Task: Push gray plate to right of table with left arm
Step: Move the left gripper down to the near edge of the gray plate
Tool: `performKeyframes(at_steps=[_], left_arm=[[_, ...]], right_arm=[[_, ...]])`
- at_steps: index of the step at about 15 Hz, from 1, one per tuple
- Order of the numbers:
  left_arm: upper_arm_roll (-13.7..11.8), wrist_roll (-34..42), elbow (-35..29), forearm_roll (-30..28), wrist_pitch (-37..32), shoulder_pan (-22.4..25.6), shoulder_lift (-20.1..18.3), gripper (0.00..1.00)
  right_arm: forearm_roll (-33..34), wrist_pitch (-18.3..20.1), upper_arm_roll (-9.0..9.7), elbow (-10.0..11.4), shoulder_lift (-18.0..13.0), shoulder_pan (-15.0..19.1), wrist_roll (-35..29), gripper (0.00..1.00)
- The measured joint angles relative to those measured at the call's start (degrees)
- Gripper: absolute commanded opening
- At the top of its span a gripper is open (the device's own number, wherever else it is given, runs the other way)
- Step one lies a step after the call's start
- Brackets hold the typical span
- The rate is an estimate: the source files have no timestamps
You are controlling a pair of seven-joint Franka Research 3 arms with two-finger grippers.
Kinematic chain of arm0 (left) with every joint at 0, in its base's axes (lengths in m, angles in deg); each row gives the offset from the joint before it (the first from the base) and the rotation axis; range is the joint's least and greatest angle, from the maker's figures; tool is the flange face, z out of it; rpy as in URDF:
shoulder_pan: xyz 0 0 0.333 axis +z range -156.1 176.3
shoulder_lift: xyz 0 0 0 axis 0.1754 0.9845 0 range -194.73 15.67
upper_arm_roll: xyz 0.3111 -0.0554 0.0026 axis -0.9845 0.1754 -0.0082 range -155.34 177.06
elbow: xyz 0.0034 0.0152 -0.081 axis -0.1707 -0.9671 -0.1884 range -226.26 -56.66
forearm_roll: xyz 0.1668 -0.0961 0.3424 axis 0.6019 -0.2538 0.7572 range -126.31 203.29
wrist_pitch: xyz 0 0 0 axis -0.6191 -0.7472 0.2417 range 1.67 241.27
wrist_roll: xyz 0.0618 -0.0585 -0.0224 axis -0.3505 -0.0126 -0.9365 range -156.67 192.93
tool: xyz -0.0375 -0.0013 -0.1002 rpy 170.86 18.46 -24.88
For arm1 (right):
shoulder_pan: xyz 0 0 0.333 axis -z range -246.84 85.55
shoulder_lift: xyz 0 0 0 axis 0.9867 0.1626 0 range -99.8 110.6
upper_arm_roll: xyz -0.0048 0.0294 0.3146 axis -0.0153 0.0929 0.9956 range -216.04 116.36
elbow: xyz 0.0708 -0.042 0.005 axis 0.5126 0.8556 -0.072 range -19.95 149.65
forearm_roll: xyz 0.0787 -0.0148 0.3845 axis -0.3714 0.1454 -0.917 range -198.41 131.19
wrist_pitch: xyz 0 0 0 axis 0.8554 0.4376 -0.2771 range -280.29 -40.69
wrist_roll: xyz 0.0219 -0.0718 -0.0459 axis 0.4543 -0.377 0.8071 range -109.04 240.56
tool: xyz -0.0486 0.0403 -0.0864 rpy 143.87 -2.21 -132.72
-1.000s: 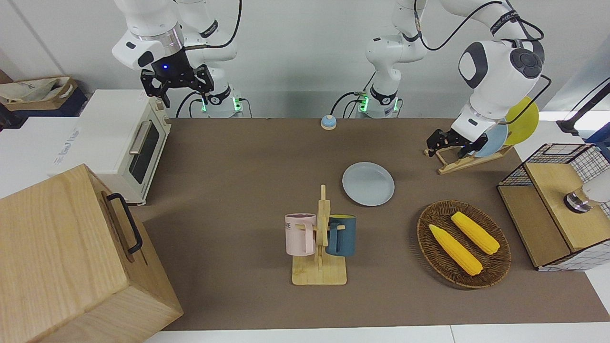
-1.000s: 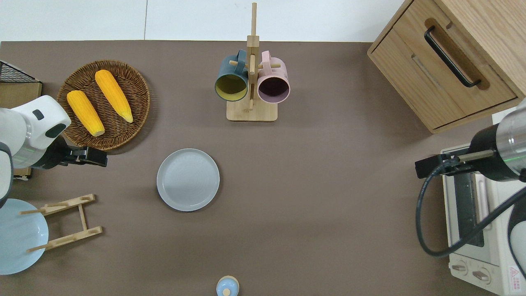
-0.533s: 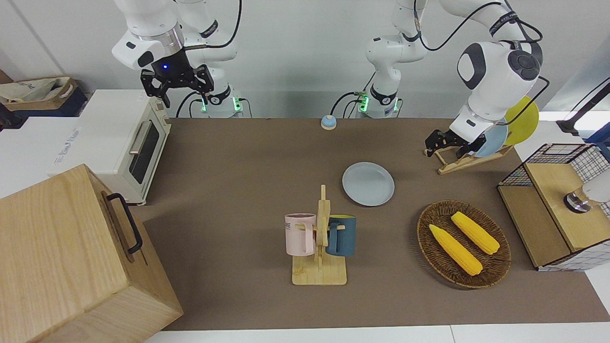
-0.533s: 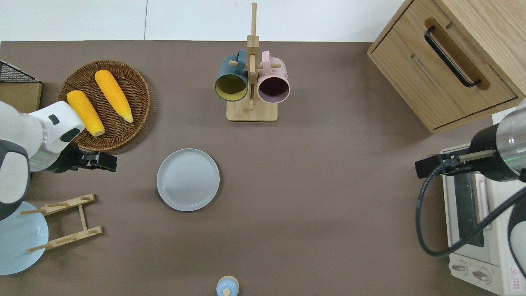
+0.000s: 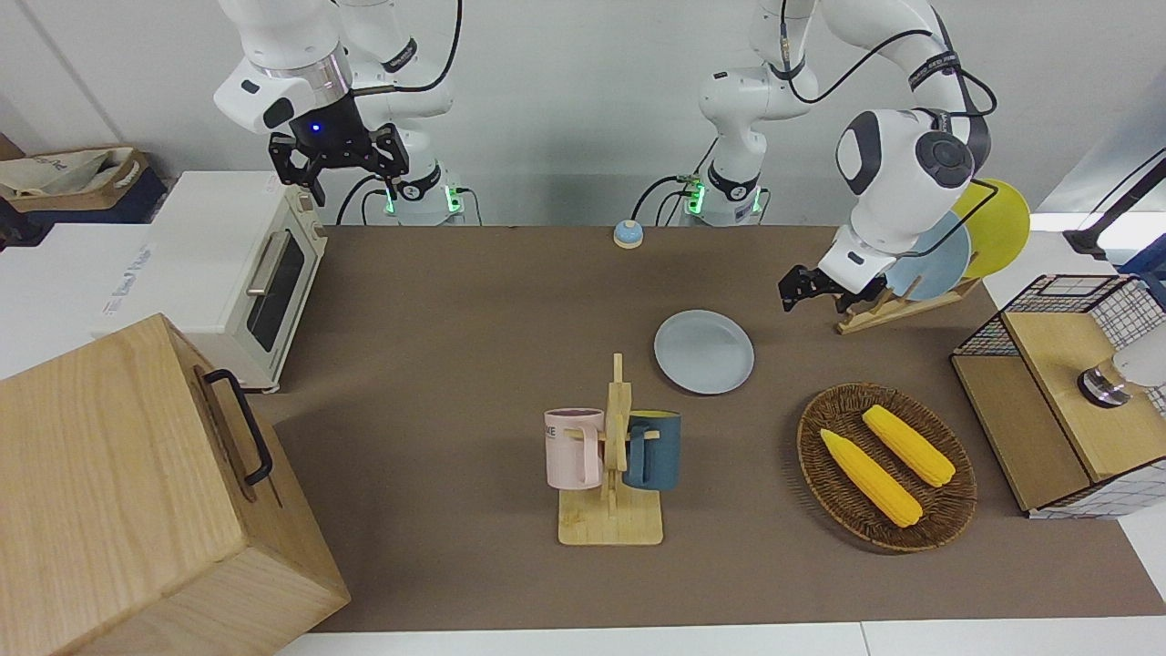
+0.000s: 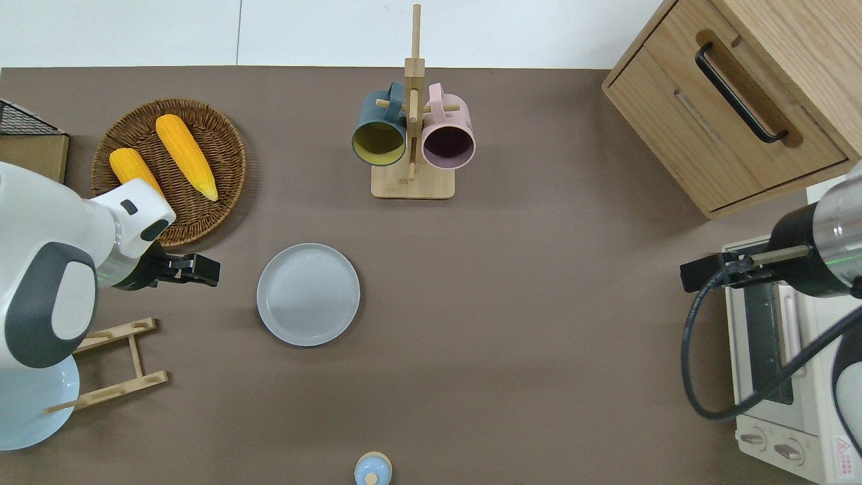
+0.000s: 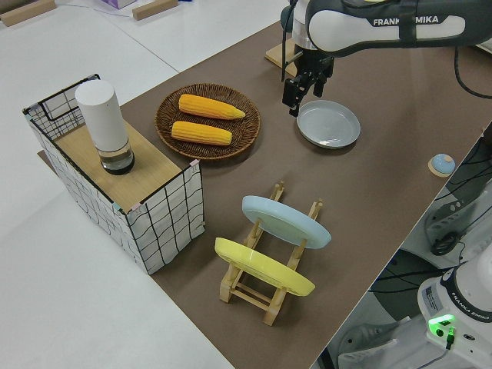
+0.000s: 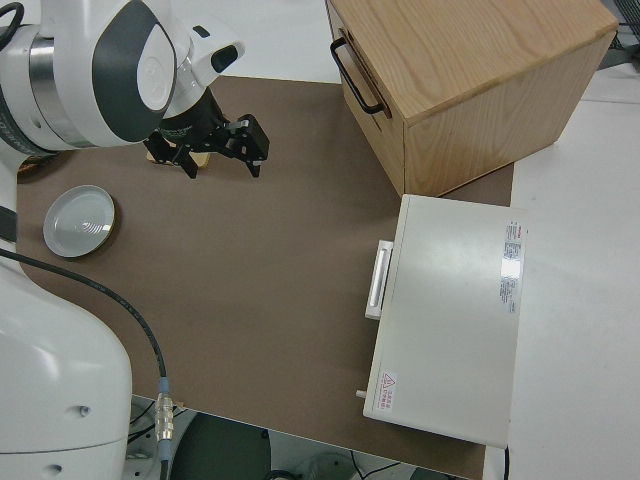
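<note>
1. At the left arm's end of the worktop point(image 6: 539, 303) stands a wooden rack point(image 6: 128, 357). A blue plate point(image 6: 27, 404) and a yellow plate point(image 5: 1002, 228) lean in it on their edges.
2. A basket point(image 6: 225, 135) with two corn cobs point(image 6: 186, 166) lies farther from the robots than the rack.
3. The left end effector point(image 6: 202, 269) is over bare worktop, between the basket and the rack. It points almost straight down and is near the gray plate's rim, with a gap between them. Its fingers are spread.
4. The gray plate lies flat on the worktop, a little toward the left arm's end from the middle. Nothing is on it.
5. A mug stand point(image 6: 412, 182) is farther from the robots than the gray plate. It holds a dark blue mug point(image 6: 379, 135) and a pink mug point(image 6: 448, 138), one on each side of its post.
6. A small bell point(image 6: 372, 469) sits at the worktop edge nearest to the robots.
7. A wooden cabinet point(image 6: 741, 135) with a black handle and a white oven point(image 6: 788, 404) stand at the right arm's end.
8. The right arm is parked, and the fingers of the right end effector point(image 5: 344, 175) are spread wide with nothing between them.
</note>
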Motion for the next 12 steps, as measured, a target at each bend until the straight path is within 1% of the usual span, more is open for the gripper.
performKeyframes(at_steps=[6,12], left_arm=[[0.2,-6.1,-6.8,0.0,8.6,-4.2,0.1,1.0],[0.2,-6.5,-15.0,0.0,18.6,-4.9,0.1,1.0]], right_arm=[[0.0,0.0,0.0,0.0,0.0,0.0,0.0,0.983],[0.0,0.0,0.0,0.0,0.0,0.0,0.0,0.983]])
